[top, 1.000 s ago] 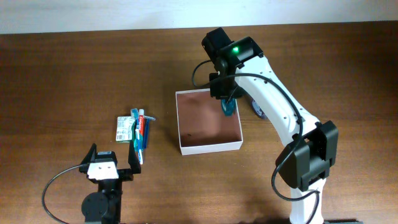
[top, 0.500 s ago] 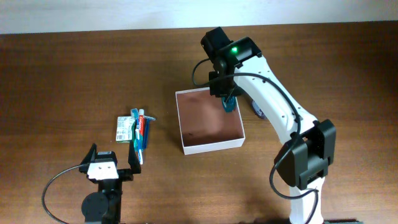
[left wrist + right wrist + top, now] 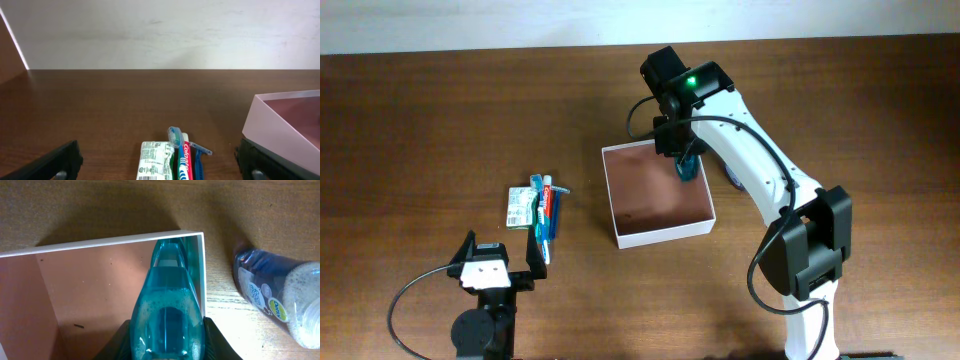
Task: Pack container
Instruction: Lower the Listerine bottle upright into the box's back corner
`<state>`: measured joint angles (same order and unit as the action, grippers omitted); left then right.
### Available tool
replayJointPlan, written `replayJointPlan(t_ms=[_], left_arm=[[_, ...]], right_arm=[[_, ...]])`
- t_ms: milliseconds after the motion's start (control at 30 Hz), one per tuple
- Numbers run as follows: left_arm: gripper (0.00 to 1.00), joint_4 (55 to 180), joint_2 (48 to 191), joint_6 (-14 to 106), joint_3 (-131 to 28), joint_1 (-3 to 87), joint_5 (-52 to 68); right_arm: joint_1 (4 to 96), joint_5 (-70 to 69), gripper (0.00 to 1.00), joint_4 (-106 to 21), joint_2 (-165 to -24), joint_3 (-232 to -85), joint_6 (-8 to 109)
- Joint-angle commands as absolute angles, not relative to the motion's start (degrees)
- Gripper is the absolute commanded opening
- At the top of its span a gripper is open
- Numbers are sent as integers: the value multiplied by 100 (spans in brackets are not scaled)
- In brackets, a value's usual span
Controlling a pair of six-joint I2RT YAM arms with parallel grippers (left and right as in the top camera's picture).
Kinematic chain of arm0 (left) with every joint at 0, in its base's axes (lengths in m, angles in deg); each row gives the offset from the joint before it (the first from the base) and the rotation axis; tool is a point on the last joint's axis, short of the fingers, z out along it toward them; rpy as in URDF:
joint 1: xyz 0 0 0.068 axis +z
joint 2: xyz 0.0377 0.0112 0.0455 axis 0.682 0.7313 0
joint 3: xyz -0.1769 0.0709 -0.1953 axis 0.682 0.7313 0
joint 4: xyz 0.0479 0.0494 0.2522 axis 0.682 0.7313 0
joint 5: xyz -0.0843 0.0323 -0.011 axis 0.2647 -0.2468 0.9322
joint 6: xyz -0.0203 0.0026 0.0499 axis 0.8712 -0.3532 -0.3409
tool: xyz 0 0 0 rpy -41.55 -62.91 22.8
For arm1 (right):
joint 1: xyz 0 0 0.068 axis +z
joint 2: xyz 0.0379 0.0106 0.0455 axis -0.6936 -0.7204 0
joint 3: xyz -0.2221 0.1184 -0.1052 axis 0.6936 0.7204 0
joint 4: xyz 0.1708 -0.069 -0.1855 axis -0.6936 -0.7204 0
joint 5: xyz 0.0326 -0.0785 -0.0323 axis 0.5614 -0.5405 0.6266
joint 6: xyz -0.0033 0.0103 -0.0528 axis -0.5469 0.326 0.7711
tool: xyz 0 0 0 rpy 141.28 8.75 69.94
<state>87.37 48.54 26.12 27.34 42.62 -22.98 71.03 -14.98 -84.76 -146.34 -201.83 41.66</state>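
At the near edge of the worktop, toward its left corner, the left gripper [image 3: 501, 248] hovers with its fingers [image 3: 59, 162] spread wide and nothing between them. Just beyond it lies a tight cluster of toiletries: a green-and-white packet [image 3: 522, 207], a red-and-white toothpaste tube [image 3: 549, 207] and a blue-handled toothbrush [image 3: 538, 235], lying side by side and pointing away from the near edge. To their left, bare wood runs to the worktop's left edge. To their right, a strip of bare wood separates them from the container [image 3: 665, 236]. The container sits about mid-worktop, slightly right of centre and turned a little off square to the edges. Most of its reddish-brown floor lies open. The right gripper [image 3: 167, 347] reaches down into its far right corner, fingers [image 3: 123, 339] clamped on a teal bottle [image 3: 167, 310]. The bottle's far end lies close against the right wall; whether it touches the floor cannot be told. Just outside that wall a dark blue bottle [image 3: 277, 305] stands upright on the wood. Beyond the container's far wall, bare wood stretches to the far edge of the worktop.
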Motion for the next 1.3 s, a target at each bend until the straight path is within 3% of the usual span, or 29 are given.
replayJointPlan(t_ms=[0,133,267,1267], left_arm=[[99,8735,4810,2527,2771,4286,-2235],[100,8735,4810,2527,2771,4286,-2235],[100,8735,4810,2527,2771,4286,-2235],[99,8735,4810,2524,2771,4286,-2235]], right_arm=[[7118,-1719,16,-8415,-14614,-20310,4220],[7118,-1717,16,-8397,-14625,-20310,4220],[7118,-1717,27,-8399,-14645,-20310,4218],[7118,-1588,30,-8395,-14682,-20310,4780]])
